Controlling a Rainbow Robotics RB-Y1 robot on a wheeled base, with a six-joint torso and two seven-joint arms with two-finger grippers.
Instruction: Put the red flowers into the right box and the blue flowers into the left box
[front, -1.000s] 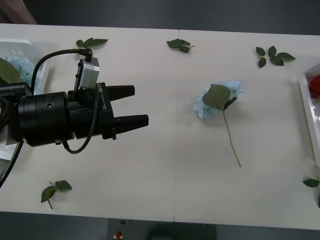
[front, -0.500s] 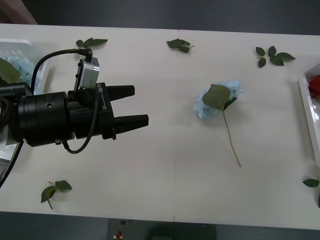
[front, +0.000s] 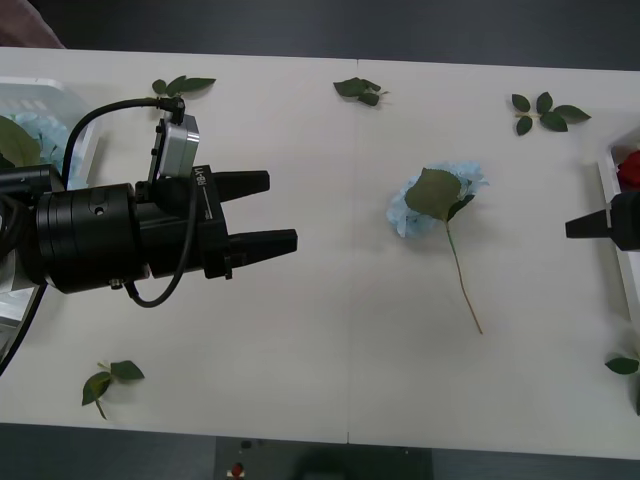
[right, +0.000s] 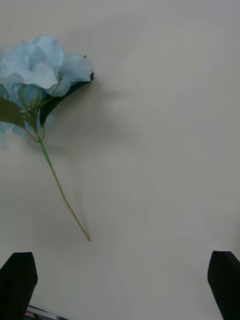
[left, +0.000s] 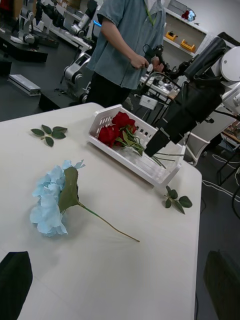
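One blue flower (front: 435, 195) lies on the table right of centre, its stem pointing toward the near edge. It also appears as a pale cluster (right: 40, 75) and beside a big leaf (left: 52, 200). My left gripper (front: 282, 212) hovers open and empty well to the left of it. My right gripper (front: 585, 226) reaches in from the right edge, open (right: 120, 285), over the right box (front: 622, 270). Red flowers (left: 114, 129) lie in that box (left: 125, 157). The left box (front: 50, 88) at the far left holds blue flowers (front: 45, 135).
Loose green leaf sprigs lie along the far edge (front: 180, 85) (front: 358, 90) (front: 545, 110), near the front left (front: 108, 378) and at the front right (front: 622, 365). Bare table stretches between my left gripper and the lone flower.
My right gripper has come into the front view from the right edge, beside the right box. The left arm and the blue flower have not moved.
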